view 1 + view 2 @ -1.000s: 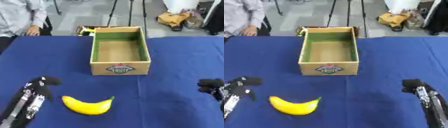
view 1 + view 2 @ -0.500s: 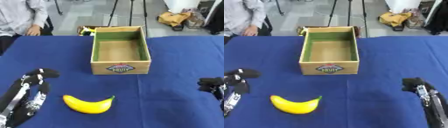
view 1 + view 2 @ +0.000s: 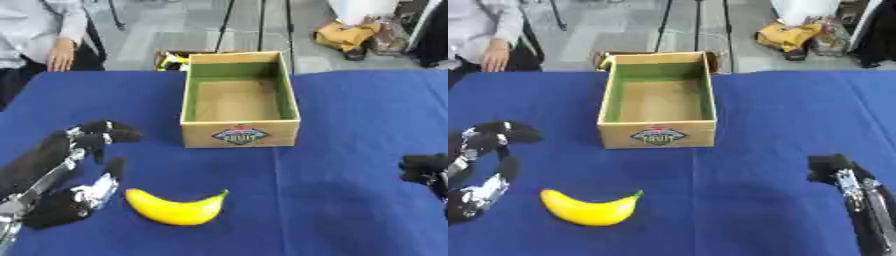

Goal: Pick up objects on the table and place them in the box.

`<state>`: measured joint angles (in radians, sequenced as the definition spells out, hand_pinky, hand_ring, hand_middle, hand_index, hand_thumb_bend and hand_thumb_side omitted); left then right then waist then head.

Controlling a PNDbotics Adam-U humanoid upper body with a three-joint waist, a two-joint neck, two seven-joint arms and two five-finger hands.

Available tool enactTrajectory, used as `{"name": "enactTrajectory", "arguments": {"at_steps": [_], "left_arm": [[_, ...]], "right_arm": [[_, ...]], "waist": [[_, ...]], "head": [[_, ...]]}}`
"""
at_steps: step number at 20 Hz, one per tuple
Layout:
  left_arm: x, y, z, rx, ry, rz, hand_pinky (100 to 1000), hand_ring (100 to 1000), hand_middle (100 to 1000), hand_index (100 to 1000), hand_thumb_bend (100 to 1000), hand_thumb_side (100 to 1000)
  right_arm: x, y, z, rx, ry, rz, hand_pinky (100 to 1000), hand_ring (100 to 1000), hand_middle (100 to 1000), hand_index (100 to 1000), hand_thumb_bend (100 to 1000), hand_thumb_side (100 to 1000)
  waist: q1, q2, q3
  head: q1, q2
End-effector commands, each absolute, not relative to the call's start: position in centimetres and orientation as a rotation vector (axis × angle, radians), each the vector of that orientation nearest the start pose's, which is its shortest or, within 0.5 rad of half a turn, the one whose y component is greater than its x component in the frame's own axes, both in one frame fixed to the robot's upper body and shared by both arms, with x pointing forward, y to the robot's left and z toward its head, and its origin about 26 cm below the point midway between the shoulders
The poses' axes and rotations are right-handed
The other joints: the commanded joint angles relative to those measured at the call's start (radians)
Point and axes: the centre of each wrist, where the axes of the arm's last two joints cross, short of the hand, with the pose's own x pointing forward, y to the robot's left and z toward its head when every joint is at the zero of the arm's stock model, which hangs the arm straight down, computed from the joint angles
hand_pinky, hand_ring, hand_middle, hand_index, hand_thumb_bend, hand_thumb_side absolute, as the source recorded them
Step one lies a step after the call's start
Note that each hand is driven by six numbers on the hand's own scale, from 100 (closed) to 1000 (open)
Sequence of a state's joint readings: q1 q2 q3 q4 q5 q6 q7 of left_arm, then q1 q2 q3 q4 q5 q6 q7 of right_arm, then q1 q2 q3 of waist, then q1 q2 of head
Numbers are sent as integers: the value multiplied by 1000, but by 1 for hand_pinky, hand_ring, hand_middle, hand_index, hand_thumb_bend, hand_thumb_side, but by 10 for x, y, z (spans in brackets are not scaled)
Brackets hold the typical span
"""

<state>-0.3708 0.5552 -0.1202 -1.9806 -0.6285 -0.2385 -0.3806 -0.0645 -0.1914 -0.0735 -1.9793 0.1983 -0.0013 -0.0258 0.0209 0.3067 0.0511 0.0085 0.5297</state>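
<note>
1. Your left hand point(image 3: 66, 185) sits at lower left, fingers spread wide and holding nothing, just beside one banana point(image 3: 173, 209).
2. I cannot tell your right hand's point(image 3: 846, 180) finger state at lower right.
3. One open box point(image 3: 239, 135) stands at upper centre on the blue table point(image 3: 350, 125).

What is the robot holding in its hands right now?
Nothing. The left hand is open beside the banana, not touching it. The right hand holds nothing either. The box looks empty.

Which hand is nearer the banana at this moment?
Left. The left hand sits open just beside the banana on its left; the right hand is far off near the table's right edge.
</note>
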Motion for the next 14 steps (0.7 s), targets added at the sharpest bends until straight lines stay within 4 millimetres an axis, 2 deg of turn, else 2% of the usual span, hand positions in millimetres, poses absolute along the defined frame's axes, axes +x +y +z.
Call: {"name": "enactTrajectory", "arguments": {"at_steps": [1, 3, 7, 11, 13, 14], "left_arm": [[302, 255, 232, -1072, 2616, 2198, 514, 827, 796, 876, 100, 971], [302, 252, 232, -1087, 2583, 2253, 526, 838, 795, 871, 116, 956], [302, 247, 229, -1067, 2557, 2368, 561, 866, 818, 893, 236, 923], [301, 246, 228, -1051, 2527, 2472, 581, 881, 848, 921, 287, 882], [301, 244, 227, -1039, 2503, 2526, 593, 886, 860, 931, 397, 951], [301, 244, 227, -1032, 2491, 2549, 594, 889, 865, 936, 423, 962]], "right_arm": [[272, -284, 131, -418, -2047, 266, 759, 760, 487, 717, 100, 1000], [272, -283, 131, -418, -2045, 267, 760, 760, 487, 717, 100, 1000], [272, -283, 131, -418, -2043, 270, 761, 760, 487, 717, 100, 1000], [272, -283, 130, -421, -2040, 270, 761, 760, 487, 717, 100, 1000], [272, -283, 130, -421, -2039, 270, 761, 760, 487, 717, 100, 1000], [272, -283, 130, -421, -2039, 270, 761, 760, 487, 716, 100, 1000]], "waist": [[0, -19, -3], [0, -18, -3], [1, -15, -5], [1, -15, -6], [1, -15, -6], [2, -14, -6]], "head": [[4, 2], [3, 2], [-1, -1], [-3, -3], [-3, -4], [-3, -4]]}}
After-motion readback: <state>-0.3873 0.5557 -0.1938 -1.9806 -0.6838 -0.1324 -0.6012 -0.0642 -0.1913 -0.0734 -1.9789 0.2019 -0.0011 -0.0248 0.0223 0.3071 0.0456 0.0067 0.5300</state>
